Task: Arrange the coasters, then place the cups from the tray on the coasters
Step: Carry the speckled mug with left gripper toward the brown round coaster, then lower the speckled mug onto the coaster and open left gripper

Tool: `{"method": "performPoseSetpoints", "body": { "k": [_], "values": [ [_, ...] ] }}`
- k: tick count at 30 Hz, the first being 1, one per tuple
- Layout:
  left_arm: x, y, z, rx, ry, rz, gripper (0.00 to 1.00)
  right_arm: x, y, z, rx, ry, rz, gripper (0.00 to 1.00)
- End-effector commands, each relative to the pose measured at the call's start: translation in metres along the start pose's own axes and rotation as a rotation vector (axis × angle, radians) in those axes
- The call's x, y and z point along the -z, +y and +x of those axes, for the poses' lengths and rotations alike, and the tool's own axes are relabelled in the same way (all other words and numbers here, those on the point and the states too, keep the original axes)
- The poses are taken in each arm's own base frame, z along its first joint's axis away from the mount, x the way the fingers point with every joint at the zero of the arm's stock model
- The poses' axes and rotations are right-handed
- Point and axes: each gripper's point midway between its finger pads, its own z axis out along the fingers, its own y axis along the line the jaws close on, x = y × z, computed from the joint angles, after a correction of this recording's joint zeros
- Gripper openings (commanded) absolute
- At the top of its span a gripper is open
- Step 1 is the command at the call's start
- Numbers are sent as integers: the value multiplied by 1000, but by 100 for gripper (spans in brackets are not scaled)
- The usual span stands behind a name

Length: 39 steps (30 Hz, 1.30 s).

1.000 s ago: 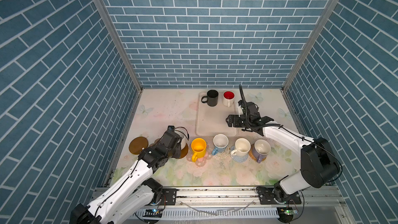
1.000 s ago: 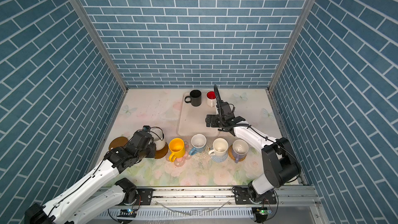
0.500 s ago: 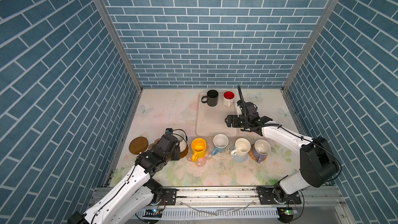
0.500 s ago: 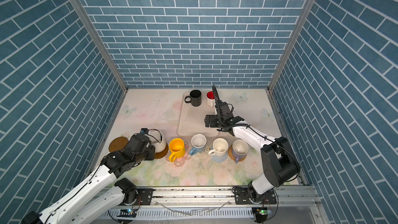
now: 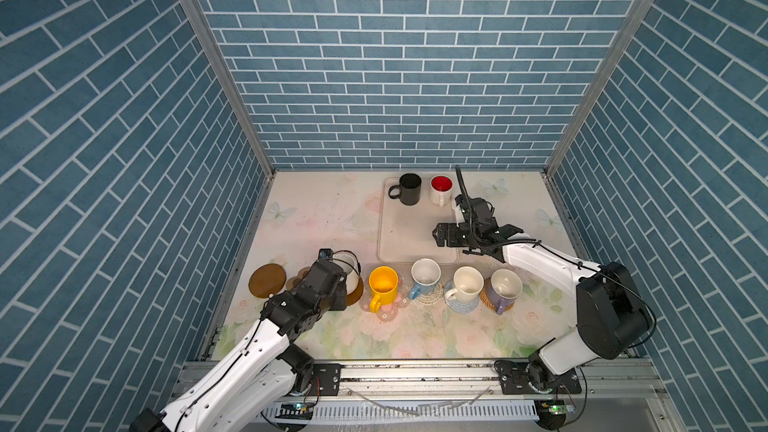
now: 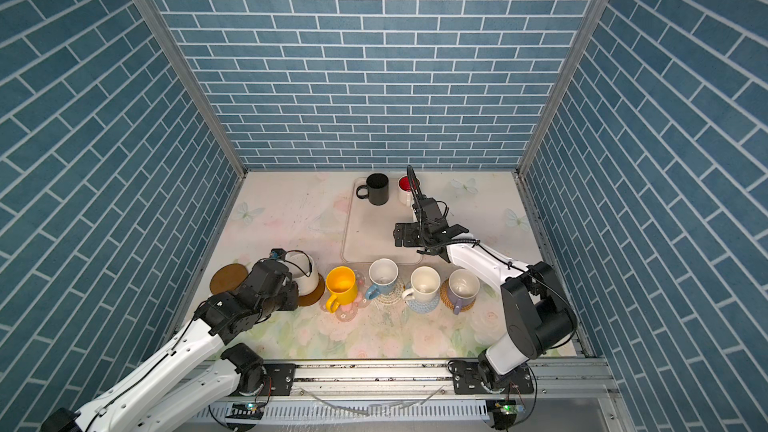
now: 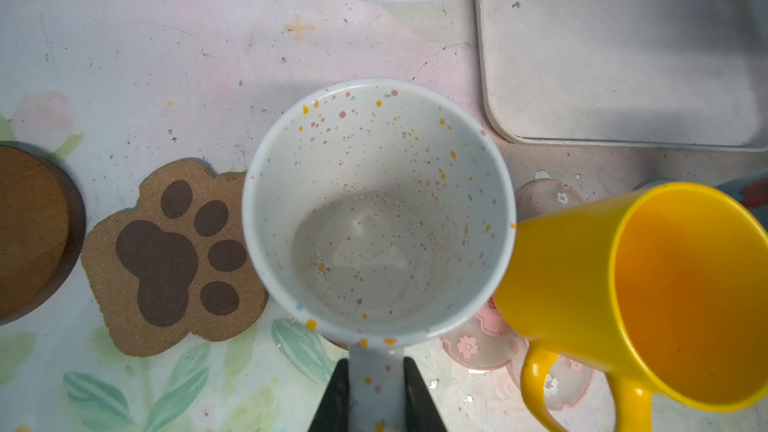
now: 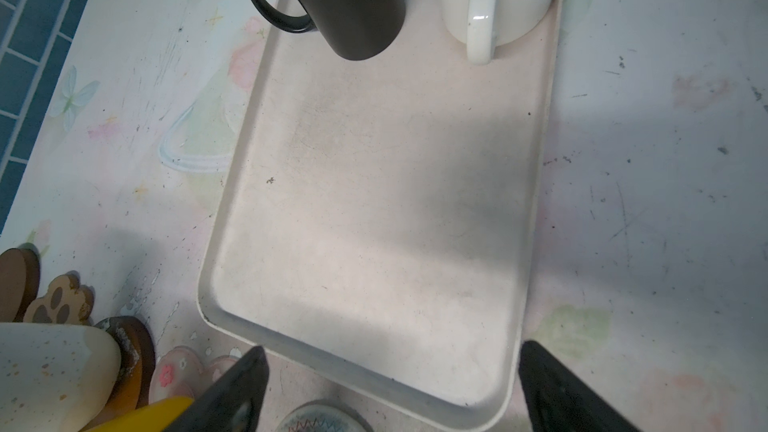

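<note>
In both top views the left arm's own wrist covers the left gripper point(image 7: 376, 398), so we read it from the left wrist view. There its two dark fingers are clamped on the handle of the speckled cream mug point(image 7: 374, 209). That mug hides nearly all of the brown disc point(image 5: 356, 295) beneath it, and we cannot tell whether its base rests on the disc or hangs just above it. The same arm covers part of the paw coaster point(image 5: 293, 283), lower left of centre, just beside a second brown disc point(image 5: 266, 280) that lies bare.

A row runs to the right of these:
- The yellow mug point(image 5: 383, 283) stands on the pink flower coaster point(image 5: 388, 310).
- The light blue mug point(image 5: 424, 275) stands on the white woven round point(image 5: 431, 296).
- The plain cream mug point(image 5: 467, 282) stands on the light blue woven round point(image 5: 461, 306).
- The lavender mug point(image 5: 505, 288) stands on the tan woven round point(image 5: 487, 303).

Each mug covers most of its mat.

The tray point(image 5: 409, 238) lies just above the row, at the middle of the frame. The black mug point(image 5: 409, 189) and the red-lined white mug point(image 5: 441, 189) stand at its far end, and the right wrist view cuts off both their tops. The right gripper point(image 8: 392, 349) hangs above the tray's near end, spread wide and empty.

The tabletop point(image 5: 324, 218) is a pale floral print with butterflies, scuffed and flecked with dirt. Blue brick-pattern walls point(image 5: 399, 76) close three sides, and a metal rail point(image 5: 415, 371) along the bottom of the frame carries both arm bases.
</note>
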Motion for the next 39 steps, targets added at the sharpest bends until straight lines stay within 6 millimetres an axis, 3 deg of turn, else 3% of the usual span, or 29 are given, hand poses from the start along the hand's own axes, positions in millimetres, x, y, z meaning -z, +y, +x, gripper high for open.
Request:
{"method": "performPoseSetpoints", "body": {
  "k": [1,5,15,25,33,39],
  "values": [
    [2,-2,-15,15,-74,-3,14,2,5,-16,3,-30,8,94],
    [2,-2,-15,16,-76,0,25,-1,6,-15,4,-22,7,95],
    [2,-4,-12,34,-73,19,33,-5,6,-15,2,-16,6,95],
    [17,-10,-26,19,-88,41,51,-3,6,-15,3,-18,7,95],
    [40,-11,-46,19,-132,39,60,7,8,-21,14,-36,5,96],
    [61,-26,-73,-51,-148,69,61,25,7,-30,29,-72,20,96]
  ]
}}
